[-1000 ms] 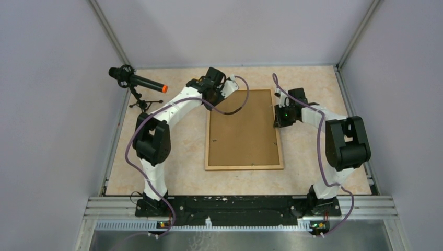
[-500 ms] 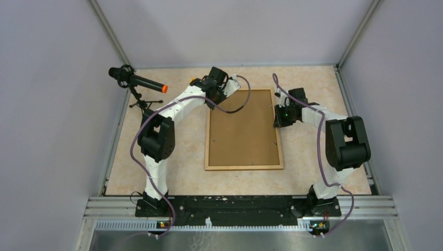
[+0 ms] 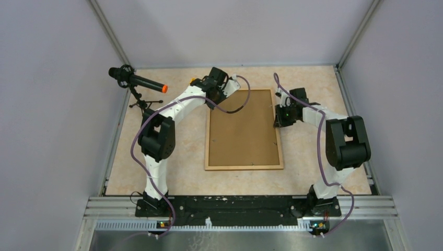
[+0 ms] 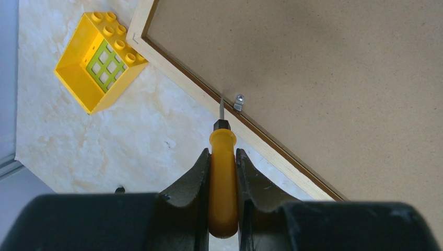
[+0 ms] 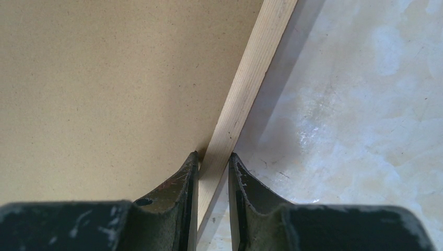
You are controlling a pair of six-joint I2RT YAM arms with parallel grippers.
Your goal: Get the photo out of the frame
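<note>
**Easing the back clip off the left rim**

The large brown wooden-rimmed picture frame (image 3: 244, 130) lies face down on the table (image 3: 177, 157), fibreboard back up; the photo is hidden beneath. My right pincer (image 5: 212, 157), nearly closed, clamps the right rim to steady it. Farther off, my left pincer (image 4: 222, 155) grips a yellow-handled screwdriver (image 4: 222, 183), its tip beside a small metal clip (image 4: 239, 102). I should nudge the clip off the board gently, without gouging it.

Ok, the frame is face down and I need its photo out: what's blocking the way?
The fibreboard back fills the frame, and a metal tab at the rim overlaps it. The screwdriver in the left gripper has its tip beside that tab. The photo is hidden.
</note>
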